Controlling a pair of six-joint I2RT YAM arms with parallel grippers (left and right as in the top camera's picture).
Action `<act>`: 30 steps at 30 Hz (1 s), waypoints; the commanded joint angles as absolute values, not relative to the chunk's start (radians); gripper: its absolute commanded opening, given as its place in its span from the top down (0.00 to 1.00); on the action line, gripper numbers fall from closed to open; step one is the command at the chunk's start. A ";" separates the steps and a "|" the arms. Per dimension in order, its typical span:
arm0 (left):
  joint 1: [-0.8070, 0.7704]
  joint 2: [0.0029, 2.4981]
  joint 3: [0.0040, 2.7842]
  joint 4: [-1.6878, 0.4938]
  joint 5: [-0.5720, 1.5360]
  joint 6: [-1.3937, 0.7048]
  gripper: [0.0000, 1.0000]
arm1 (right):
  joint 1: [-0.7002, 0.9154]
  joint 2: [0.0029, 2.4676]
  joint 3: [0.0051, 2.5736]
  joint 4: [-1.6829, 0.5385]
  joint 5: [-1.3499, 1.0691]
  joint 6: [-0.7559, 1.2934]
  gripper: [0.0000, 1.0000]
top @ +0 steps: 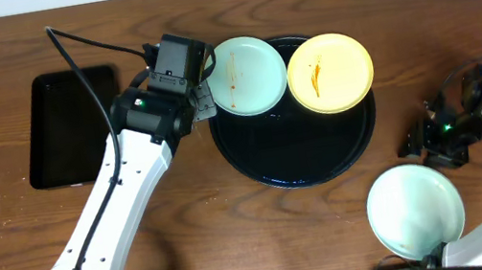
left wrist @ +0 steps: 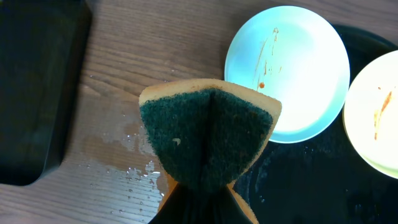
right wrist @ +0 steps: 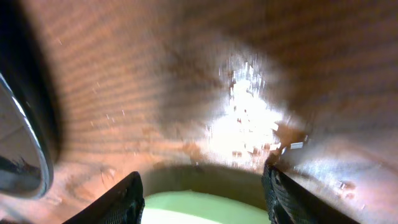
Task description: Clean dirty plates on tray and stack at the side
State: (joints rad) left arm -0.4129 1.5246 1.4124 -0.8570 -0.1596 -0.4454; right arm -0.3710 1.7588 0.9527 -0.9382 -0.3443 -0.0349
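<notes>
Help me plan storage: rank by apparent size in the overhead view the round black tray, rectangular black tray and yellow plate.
1. round glossy black tray
2. rectangular black tray
3. pale yellow plastic plate

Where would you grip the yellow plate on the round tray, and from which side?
Probably its right rim, approached from the right: the yellow plate overhangs the tray there, leaving room to pinch it above and below, while the smeared blue plate crowds its left.

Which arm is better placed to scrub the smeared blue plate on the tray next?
Left. The left claw holds the sponge next to that blue plate on the tray. The right claw is off the tray, at the third plate, with no sponge.
</notes>
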 commanded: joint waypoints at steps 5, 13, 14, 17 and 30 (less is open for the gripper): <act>-0.409 1.523 1.411 -0.855 -0.157 -0.450 0.92 | -0.373 1.767 0.939 -0.930 -0.319 -0.046 0.44; -0.409 1.523 1.411 -0.855 -0.157 -0.450 0.92 | -0.373 1.723 1.031 -0.957 -0.377 -0.028 0.50; -0.409 1.523 1.411 -0.855 -0.157 -0.450 0.92 | -0.373 1.700 1.045 -0.971 -0.366 -0.019 0.49; -0.409 1.523 1.411 -0.855 -0.157 -0.450 0.92 | -0.373 1.602 1.064 -1.013 -0.303 0.049 0.48; -0.409 1.523 1.411 -0.855 -0.157 -0.450 0.92 | -0.372 1.332 0.847 -1.081 -0.061 0.321 0.59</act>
